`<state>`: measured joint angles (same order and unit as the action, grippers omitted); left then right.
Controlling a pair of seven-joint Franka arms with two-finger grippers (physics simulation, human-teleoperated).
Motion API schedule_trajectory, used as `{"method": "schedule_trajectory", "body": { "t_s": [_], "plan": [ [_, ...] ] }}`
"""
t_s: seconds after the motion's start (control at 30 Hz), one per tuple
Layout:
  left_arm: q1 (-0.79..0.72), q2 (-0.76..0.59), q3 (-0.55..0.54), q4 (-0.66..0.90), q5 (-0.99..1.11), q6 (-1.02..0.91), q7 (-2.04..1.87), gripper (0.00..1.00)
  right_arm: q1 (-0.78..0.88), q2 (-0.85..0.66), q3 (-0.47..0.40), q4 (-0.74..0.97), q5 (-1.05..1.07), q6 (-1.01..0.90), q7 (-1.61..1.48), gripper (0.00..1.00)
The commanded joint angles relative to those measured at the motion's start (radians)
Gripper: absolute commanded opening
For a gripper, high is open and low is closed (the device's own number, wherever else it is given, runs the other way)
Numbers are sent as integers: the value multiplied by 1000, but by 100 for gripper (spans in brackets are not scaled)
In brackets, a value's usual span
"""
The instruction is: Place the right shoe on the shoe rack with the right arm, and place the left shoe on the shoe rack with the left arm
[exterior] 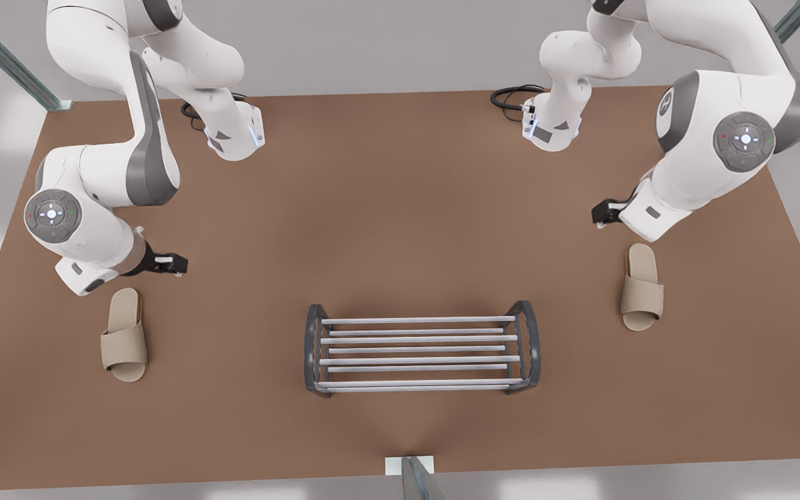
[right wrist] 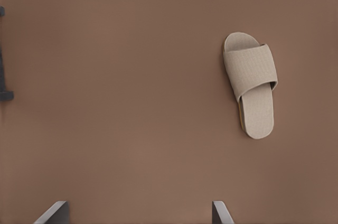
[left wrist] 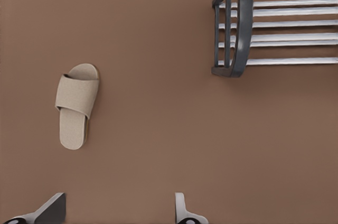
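Observation:
The shoe rack (exterior: 417,321), a low dark-grey frame with silver bars, stands empty near the table's front middle. The left shoe (exterior: 642,287), a beige slipper, lies flat at the front view's right, and my left gripper (exterior: 601,214) hovers open just behind it. In the left wrist view the left shoe (left wrist: 76,105) lies beside the rack's arched end (left wrist: 240,23), ahead of the left gripper (left wrist: 119,203). The right shoe (exterior: 124,335), a matching slipper, lies at the front view's left. My right gripper (exterior: 171,264) hangs open above and behind it. The right wrist view has the right shoe (right wrist: 252,84) off to one side of the right gripper (right wrist: 138,208).
The brown table (exterior: 400,208) carries both arm bases (exterior: 233,135) (exterior: 553,128) with black cables (exterior: 511,94) at its far edge. A small post (exterior: 410,472) stands at the front edge. A sliver of the rack (right wrist: 4,95) shows in the right wrist view.

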<state>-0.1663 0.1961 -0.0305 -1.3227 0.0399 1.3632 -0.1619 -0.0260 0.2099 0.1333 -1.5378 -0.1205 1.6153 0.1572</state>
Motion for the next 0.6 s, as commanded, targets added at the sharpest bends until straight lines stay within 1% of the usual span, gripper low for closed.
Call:
{"method": "schedule_trajectory", "body": {
  "t_s": [0.0,0.07,0.1,0.13,0.17,0.2,0.23,0.27,0.3,0.37,0.4,0.47,0.5,0.57],
  "plan": [
    [1,-1,0,0,5,47,-31,100,4,2,0,2,-8,28,19,100],
    [-12,5,0,0,14,39,-28,100,-35,121,-3,38,-1,44,9,100],
    [-183,19,0,0,228,-79,-41,100,-109,193,-3,33,1,147,-5,100],
    [-341,64,0,-9,484,-246,-57,100,-126,232,-4,34,-7,204,-90,100],
    [-502,164,1,-10,633,-371,-221,100,-172,275,-4,33,-7,264,-181,100],
    [-594,265,1,-12,699,-420,-398,100,-215,309,-4,33,-4,314,-260,100],
    [-654,359,1,-44,814,-460,-524,100,-227,322,-4,31,-8,342,-306,100],
    [-688,407,1,-146,940,-469,-567,100,-259,356,-4,31,-8,379,-364,100],
    [-690,405,1,-251,1044,-437,-568,100,-281,382,-4,31,-7,420,-442,100],
    [-688,240,4,-608,1164,-179,-573,100,-319,420,-4,31,1,466,-559,100],
    [-687,152,40,-752,1166,-9,-629,100,-330,424,-4,31,2,466,-585,100],
    [-685,85,122,-928,1200,218,-864,100,-347,430,-4,30,1,466,-619,100],
    [-685,83,136,-964,1200,275,-921,100,-361,430,-3,31,2,466,-677,100],
    [-679,51,187,-1079,1200,574,-1272,100,-379,428,-1,31,19,465,-820,100]
  ]
}}
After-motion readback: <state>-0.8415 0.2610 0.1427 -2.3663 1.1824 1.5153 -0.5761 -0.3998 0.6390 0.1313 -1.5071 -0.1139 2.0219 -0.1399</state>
